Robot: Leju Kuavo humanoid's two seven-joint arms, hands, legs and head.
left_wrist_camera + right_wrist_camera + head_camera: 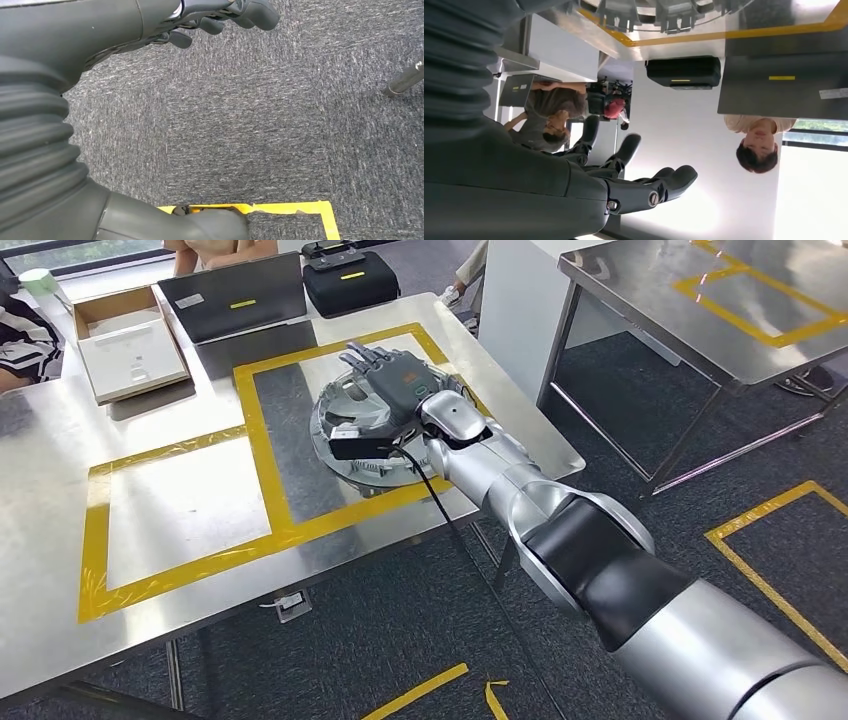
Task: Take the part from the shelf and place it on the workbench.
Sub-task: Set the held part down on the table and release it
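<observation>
The part (pixel 343 412) is a round silver metal disc with a ribbed rim. It lies on the steel workbench (pixel 180 510), inside the right-hand box of yellow tape (pixel 262 450). My right hand (pixel 395 380) reaches over the top of it with fingers stretched forward and flat. In the right wrist view the right hand (pixel 644 187) has straight, spread fingers with nothing in them, and the part's rim (pixel 664 12) lies beside it. My left hand (pixel 220 20) hangs over grey carpet, thumb far from the fingers, holding nothing.
At the workbench's far edge stand a black flat case (pixel 235 295), a black bag (pixel 350 280) and an open cardboard box (pixel 125 335). People sit behind them. A second steel table (pixel 700 310) stands to the right across a carpeted aisle with yellow floor tape (pixel 770 560).
</observation>
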